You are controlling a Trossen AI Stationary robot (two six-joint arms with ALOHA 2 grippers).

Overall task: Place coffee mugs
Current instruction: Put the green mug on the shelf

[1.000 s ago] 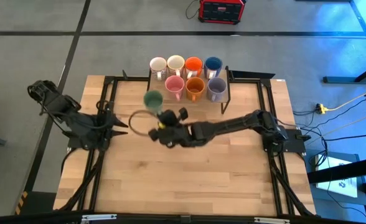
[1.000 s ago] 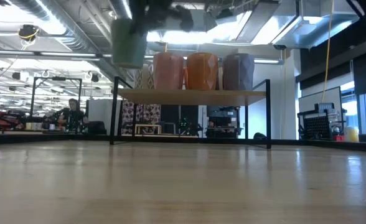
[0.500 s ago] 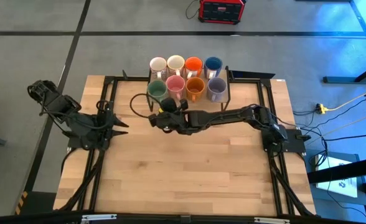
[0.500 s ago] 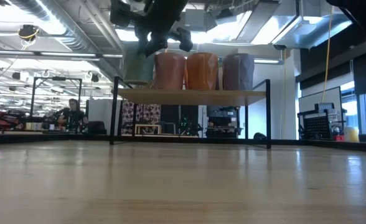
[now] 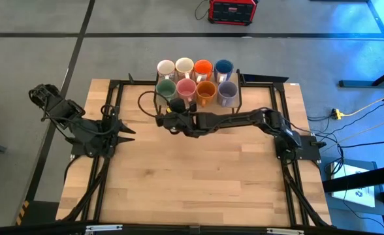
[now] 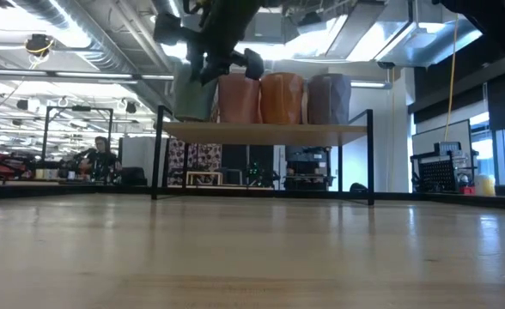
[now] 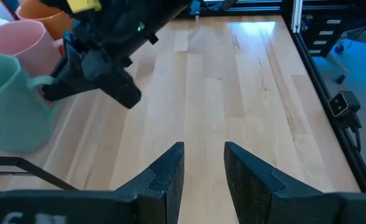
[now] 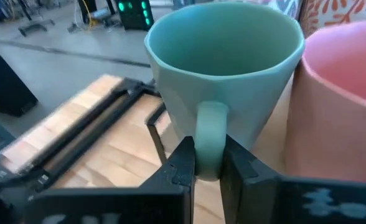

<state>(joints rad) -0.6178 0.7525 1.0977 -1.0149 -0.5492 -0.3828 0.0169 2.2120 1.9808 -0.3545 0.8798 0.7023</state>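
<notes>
The pale green mug [image 5: 165, 87] [image 8: 226, 68] sits upright at the front left spot of the shelf [image 6: 265, 130], next to the pink mug [image 5: 185, 87] [image 8: 338, 106]. My right gripper [image 5: 169, 106] [image 8: 209, 165] is just on its near side and is shut on its handle. The amber mug [image 5: 206, 91] and lavender-grey mug [image 5: 227, 91] fill the rest of the front row. Two white mugs [image 5: 174, 66], the orange mug [image 5: 203, 67] and the blue mug [image 5: 224, 66] stand behind. My left gripper [image 5: 123, 134] [image 7: 203, 174] waits open over the table's left side. My right gripper pinches the green mug's handle [image 8: 209, 134] between its two fingers [image 8: 183, 163], which lie across the loop. It comes level from the table's right side. The mug is upright with its mouth up; I cannot tell whether its base rests on the shelf board or hangs just above it.
The shelf stands on black legs [image 6: 157, 154] at the table's far edge, with open room beneath it. Black frame rails [image 5: 110, 111] run along the table's left and right sides. The bare wooden tabletop [image 5: 198, 176] stretches out on the near side. A red box [image 5: 232, 10] lies on the floor beyond.
My right gripper has carried the green mug toward the table's far edge and down. It went from above the table in front of the shelf into the front left spot beside the pink mug. The arm swung so that the handle now faces the near edge.
</notes>
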